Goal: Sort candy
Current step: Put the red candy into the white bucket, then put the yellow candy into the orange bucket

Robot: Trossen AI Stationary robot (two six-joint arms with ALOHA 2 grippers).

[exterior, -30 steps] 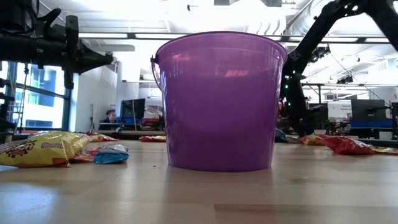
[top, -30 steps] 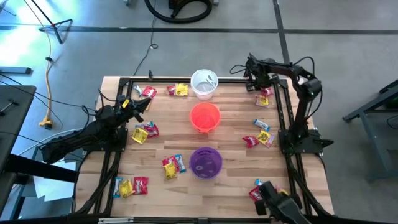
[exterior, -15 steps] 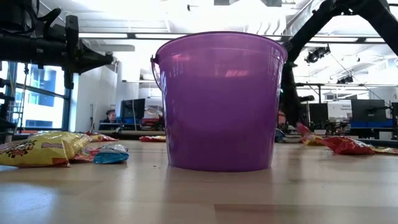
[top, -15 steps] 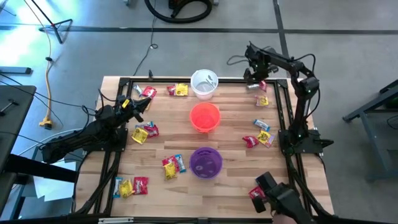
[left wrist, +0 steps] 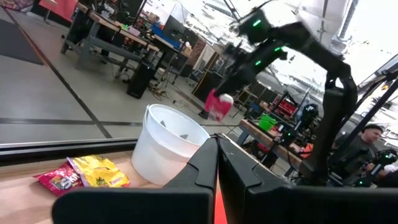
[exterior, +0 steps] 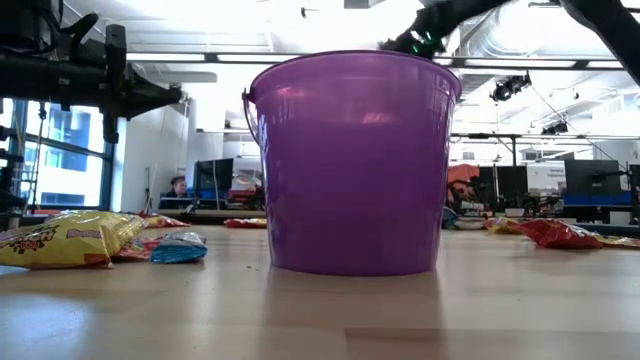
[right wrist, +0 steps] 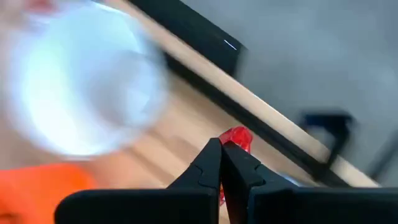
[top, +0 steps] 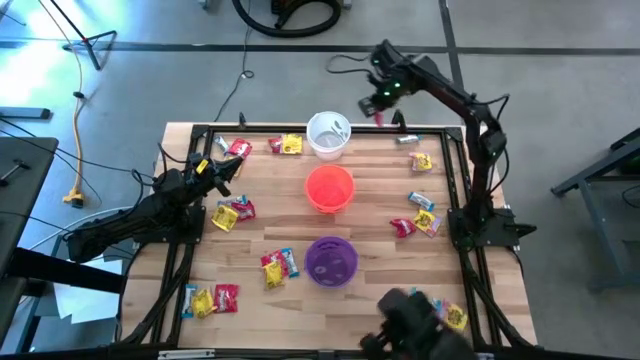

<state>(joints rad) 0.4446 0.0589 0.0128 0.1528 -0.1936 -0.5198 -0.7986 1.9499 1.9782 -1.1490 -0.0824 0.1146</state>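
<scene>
Pinching 1 small red shiny-wrapped candy (right wrist: 236, 138) between closed fingers, right gripper (top: 380, 108) raised over the table's far edge, just beside the white round plastic cup (top: 328, 135). Resting at the wooden table's (top: 380, 220) left side, left gripper (top: 226, 172), fingers pressed together, holding nothing. Scattered across the tabletop around the orange round cup (top: 329, 188) and purple round bucket (top: 331, 261), other red, yellow and blue-white wrapped sweets (top: 230, 213).

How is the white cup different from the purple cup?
The round white plastic cup stands at the table's far edge, and the round purple plastic cup stands nearer the front. The white cup shows only grey marks inside; what is inside the purple cup cannot be made out. Both stand upright, in line with the orange cup.
</scene>
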